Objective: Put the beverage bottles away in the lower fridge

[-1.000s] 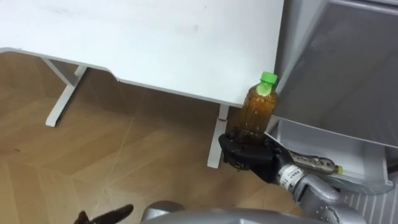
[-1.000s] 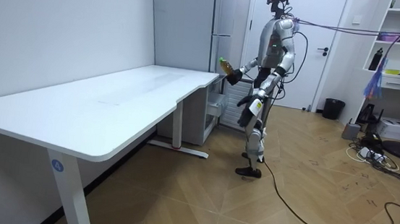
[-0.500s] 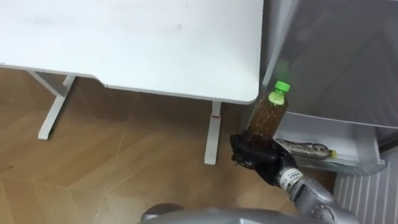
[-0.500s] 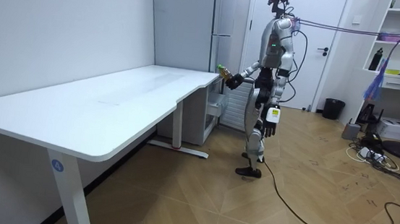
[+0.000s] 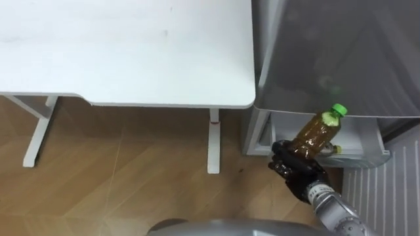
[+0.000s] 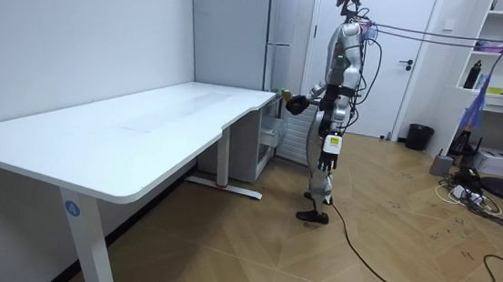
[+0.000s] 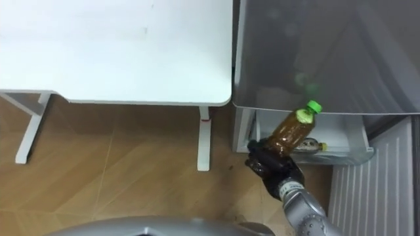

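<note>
Lower right, the right hand (image 5: pixel 295 172) is clamped round the bottle (image 5: pixel 317 131); I'd clear the fridge drawer (image 5: pixel 367 158) lip first.

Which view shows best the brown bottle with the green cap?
The left eye view: the bottle is large and whole, tilted, its base held in the right hand before the open lower fridge drawer. The right eye view shows the same. The room view shows a tiny speck.

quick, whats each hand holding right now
left hand: nothing, it hangs at the robot's side
right hand: closed on the bottle
</note>
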